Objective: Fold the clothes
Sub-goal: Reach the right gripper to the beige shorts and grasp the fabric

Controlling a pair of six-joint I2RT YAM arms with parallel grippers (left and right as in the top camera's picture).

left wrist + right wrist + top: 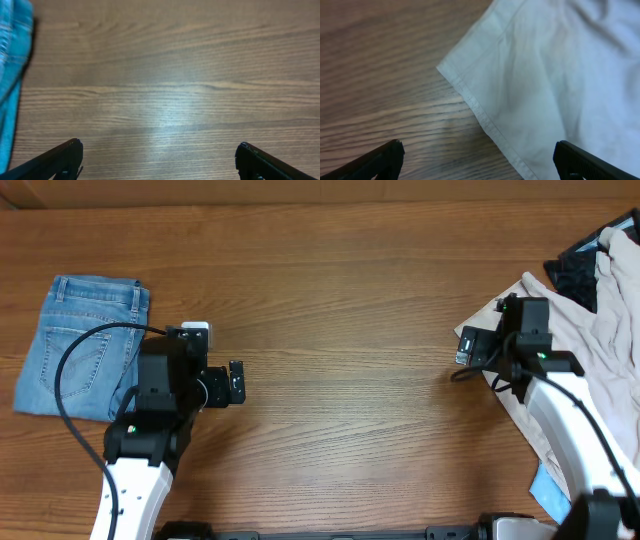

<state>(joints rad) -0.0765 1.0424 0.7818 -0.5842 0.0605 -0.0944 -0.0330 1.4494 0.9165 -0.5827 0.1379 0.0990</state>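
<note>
The cream shorts (610,340) lie rumpled at the right edge of the tabletop (340,280). One hemmed corner points left, beneath the right end effector (477,155), whose jaws are spread wide and hold nothing. The left end effector (236,380), likewise released, hangs over bare wood just right of the folded jeans (80,345), well apart from the shorts.

Matt pale woven cloth shorts (555,75), blue denim jeans (80,345), faintly glossy wood-grain table (350,300).
</note>
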